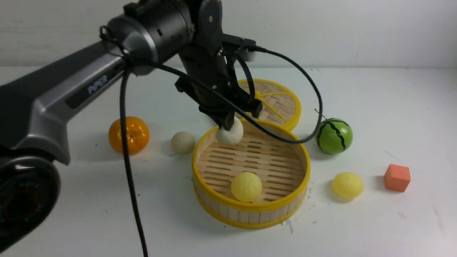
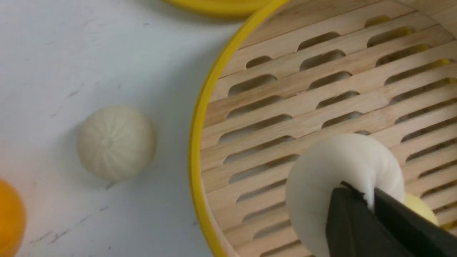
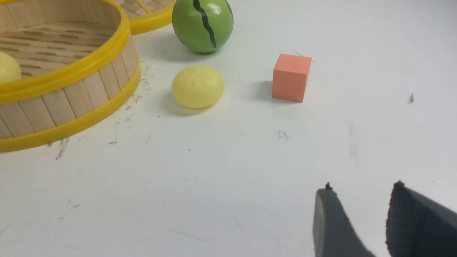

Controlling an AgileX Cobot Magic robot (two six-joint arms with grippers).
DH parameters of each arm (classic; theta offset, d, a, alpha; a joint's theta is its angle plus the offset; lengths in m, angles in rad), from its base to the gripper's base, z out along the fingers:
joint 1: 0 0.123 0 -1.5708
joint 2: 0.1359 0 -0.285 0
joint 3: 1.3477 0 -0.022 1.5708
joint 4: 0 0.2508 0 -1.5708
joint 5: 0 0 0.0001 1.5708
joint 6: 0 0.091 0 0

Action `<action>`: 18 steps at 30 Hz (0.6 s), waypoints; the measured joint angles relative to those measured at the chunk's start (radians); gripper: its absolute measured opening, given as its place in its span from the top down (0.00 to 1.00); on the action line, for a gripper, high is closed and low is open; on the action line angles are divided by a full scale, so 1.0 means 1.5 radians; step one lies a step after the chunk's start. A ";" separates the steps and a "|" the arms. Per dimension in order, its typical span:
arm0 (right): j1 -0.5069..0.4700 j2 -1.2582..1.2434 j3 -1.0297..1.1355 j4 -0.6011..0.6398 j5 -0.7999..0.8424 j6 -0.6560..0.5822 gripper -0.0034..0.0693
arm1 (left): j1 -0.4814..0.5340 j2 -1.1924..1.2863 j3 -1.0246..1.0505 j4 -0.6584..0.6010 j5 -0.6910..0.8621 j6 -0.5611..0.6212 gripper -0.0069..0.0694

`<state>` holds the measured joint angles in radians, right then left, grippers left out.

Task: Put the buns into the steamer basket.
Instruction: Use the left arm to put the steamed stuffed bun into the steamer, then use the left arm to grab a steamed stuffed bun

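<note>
The steamer basket (image 1: 200, 150) stands mid-table, with a pale yellow bun (image 1: 246, 186) on its slatted floor. My left gripper (image 1: 229, 125) is shut on an off-white bun (image 1: 230, 134) and holds it just above the basket's back left part; it pinches the bun (image 2: 332, 167) in the left wrist view. A second off-white bun (image 1: 182, 142) lies on the table left of the basket, also in the left wrist view (image 2: 116, 142). A second yellow bun (image 1: 347, 185) lies right of the basket, also in the right wrist view (image 3: 197, 86). My right gripper (image 3: 362, 187) is open and empty above bare table.
An orange tangerine (image 1: 128, 135) sits far left. The woven lid (image 1: 282, 103) lies behind the basket. A green watermelon ball (image 1: 334, 136) and an orange cube (image 1: 397, 177) are at the right. The left arm's cable (image 1: 128, 171) hangs down in front.
</note>
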<state>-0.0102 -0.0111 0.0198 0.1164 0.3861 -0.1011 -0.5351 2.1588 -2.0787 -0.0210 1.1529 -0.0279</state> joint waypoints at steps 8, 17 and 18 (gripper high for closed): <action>0.000 0.000 0.000 0.000 0.000 0.000 0.62 | 0.006 0.082 -0.020 0.029 -0.029 0.000 0.90; 0.000 0.000 0.000 0.000 0.000 0.000 0.62 | 0.007 0.075 -0.023 0.031 -0.025 -0.022 0.48; 0.000 0.000 0.000 0.000 0.000 0.000 0.62 | 0.007 0.067 -0.023 0.031 -0.020 -0.032 0.44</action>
<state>-0.0102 -0.0111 0.0198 0.1171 0.3861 -0.1011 -0.5245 2.2595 -2.1139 0.0260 1.1233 -0.0760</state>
